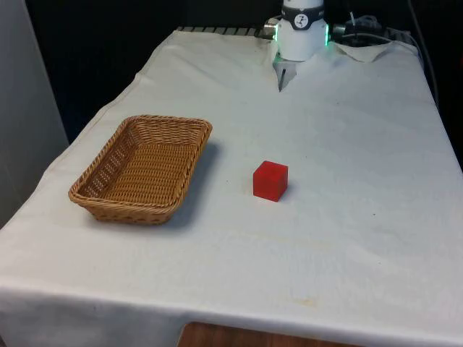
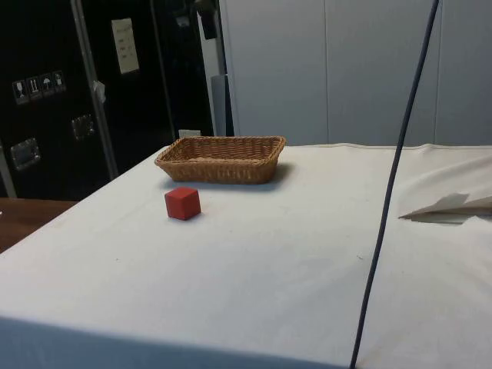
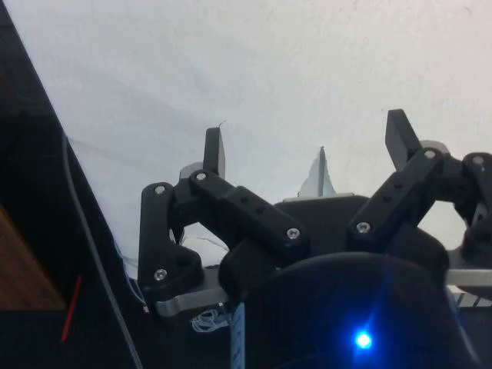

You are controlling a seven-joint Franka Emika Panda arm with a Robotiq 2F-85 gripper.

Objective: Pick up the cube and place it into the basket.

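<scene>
The red cube (image 1: pixel 270 180) sits mid-desk (image 1: pixel 347 238), bare cloth all round; the basket (image 1: pixel 142 168) lies at its nine o'clock. The hand (image 3: pixel 307 146) gapes wide, holding nothing.

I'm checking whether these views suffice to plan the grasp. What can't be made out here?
- Basket floor: in the side view its near wall hides the inside.
- Cube far faces: turned away from the front view.
- Arm: cut off by the front view's top edge above its base.
- Claw: open in the wrist view, with cloth beyond it; its height above the table cannot be judged.
</scene>
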